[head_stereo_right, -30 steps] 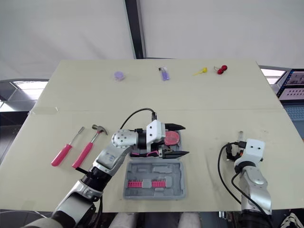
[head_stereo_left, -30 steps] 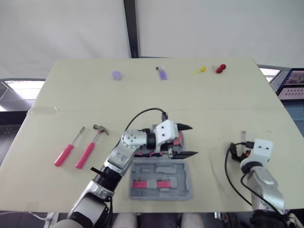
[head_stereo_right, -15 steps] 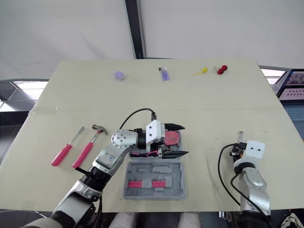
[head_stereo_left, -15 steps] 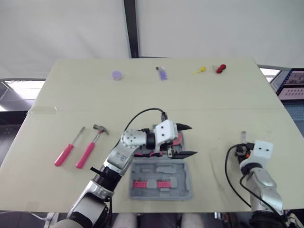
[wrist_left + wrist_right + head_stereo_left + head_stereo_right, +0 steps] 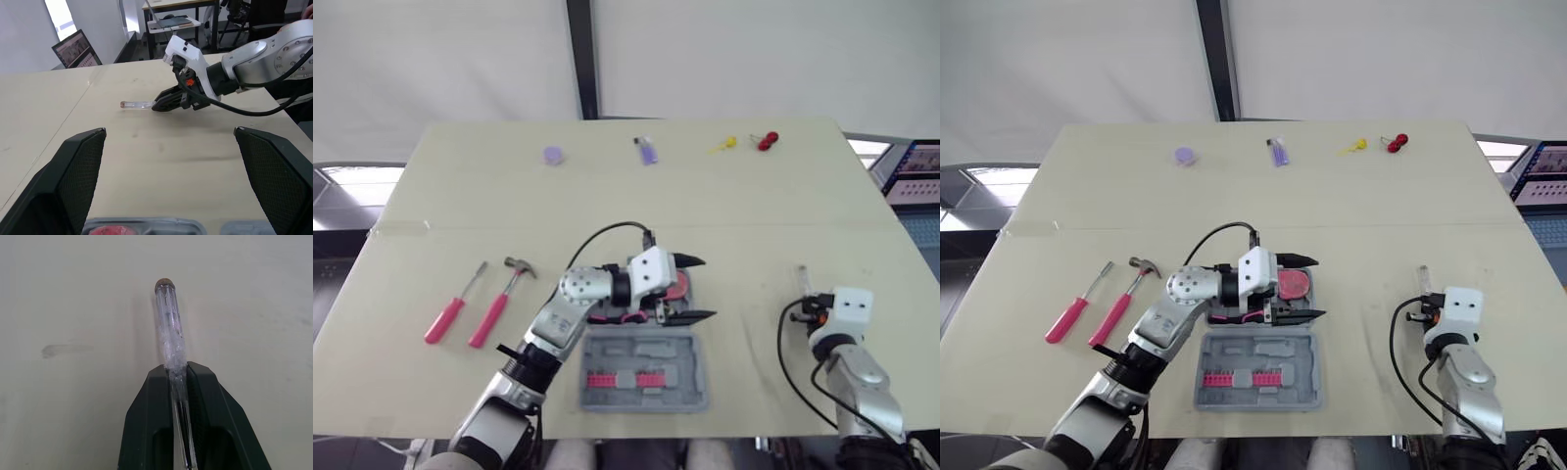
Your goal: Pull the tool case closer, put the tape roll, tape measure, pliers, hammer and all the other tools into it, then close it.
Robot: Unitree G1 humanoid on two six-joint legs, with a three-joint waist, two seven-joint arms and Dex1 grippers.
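- The case (image 5: 695, 389) is lying open by the desk's (image 5: 509, 206) near edge.
- The left gripper (image 5: 700, 288) is hanging wide open over it.
- The right gripper (image 5: 176, 369) is pinching one clear tool (image 5: 168, 318) near the right edge.
- One hammer (image 5: 499, 304) and one screwdriver (image 5: 450, 311) are lying left, bare desk around.

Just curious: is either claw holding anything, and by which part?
The right gripper pinches a clear-handled tool low on its handle; the left gripper holds nothing.
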